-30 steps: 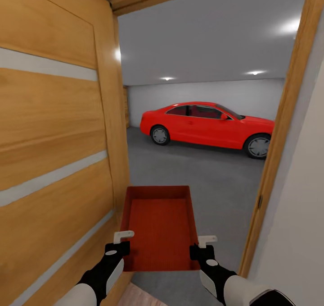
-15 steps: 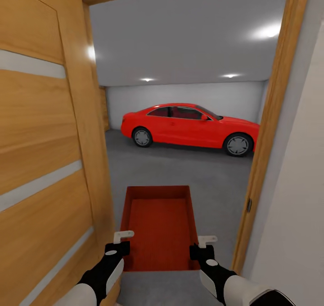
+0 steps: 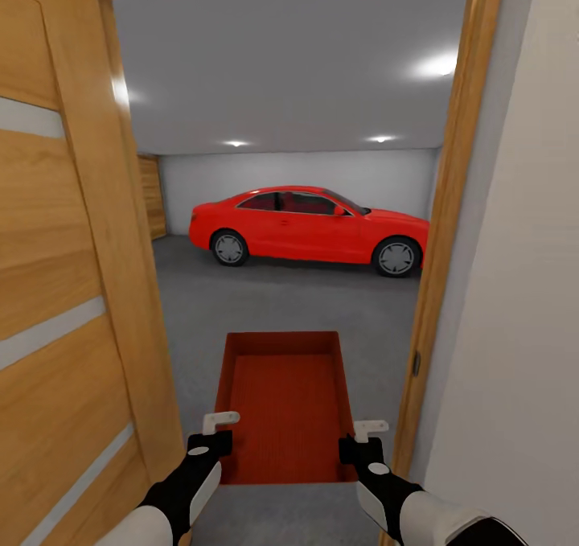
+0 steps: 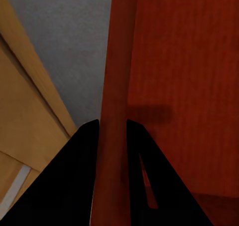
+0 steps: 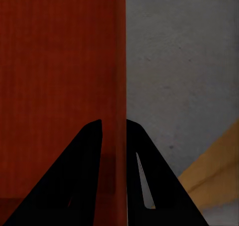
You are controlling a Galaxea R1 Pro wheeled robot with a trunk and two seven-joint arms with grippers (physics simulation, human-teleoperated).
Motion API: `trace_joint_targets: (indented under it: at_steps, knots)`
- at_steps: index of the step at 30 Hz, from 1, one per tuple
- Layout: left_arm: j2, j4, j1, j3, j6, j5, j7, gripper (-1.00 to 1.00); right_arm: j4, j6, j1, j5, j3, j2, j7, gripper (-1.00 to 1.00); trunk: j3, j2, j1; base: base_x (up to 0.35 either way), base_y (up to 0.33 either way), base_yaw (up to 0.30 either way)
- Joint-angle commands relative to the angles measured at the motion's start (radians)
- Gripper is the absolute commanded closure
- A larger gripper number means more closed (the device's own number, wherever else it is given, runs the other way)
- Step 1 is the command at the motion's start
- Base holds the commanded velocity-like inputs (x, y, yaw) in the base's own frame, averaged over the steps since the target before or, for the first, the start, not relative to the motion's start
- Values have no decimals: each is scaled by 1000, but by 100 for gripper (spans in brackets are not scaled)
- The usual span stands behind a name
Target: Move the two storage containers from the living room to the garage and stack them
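one storage container, orange-red, lidless, low straight walls, carried level between both hands, clear of the floor. container reaching forward from the hands, long axis pointing away into the garage.

left hand clamped on the container's left wall near the near corner. in the left wrist view, left hand with one dark finger on each side of the red wall, wall touching both fingers; container floor on the inner side, grey concrete and wooden door on the outer side.

right hand clamped on the container's right wall near the near corner. in the right wrist view, right hand with fingers straddling the wall in the same manner; container interior on the inner side, grey floor on the outer side, a strip of door frame near.

open wooden door just beside the left hand, pale horizontal bands across its face. wooden door frame just beside the right hand, pale wall beyond it on the outer side.

ahead of both hands and past the container's far end: dark grey concrete floor, then a glossy red car standing side-on, well apart from the container. pale grey back wall behind the car. ceiling lights lit overhead.

second container: position cannot be told.
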Motion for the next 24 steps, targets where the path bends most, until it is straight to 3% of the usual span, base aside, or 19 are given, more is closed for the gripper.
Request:
trace_joint_targets:
  at_steps: [1, 6, 19, 24]
  knots:
    - [40, -5, -1, 18, 7, -1, 14, 100, 1, -1, 0, -4, -26, 0, -3, 100, -2, -2, 0, 0, 0, -12]
    - [40, -5, -1, 18, 7, -1, 14, 100, 1, -1, 0, -4, -26, 0, -3, 100, -2, -2, 0, 111, 44, -4]
    - [40, -5, -1, 18, 7, -1, 13, 100, 1, -1, 0, -4, -26, 0, -3, 100, -2, -2, 0, 286, 161, -4]
    - [40, -5, -1, 18, 7, -1, 13, 100, 1, -1, 0, -4, -26, 0, -3, 100, -2, -2, 0, 291, 180, -194]
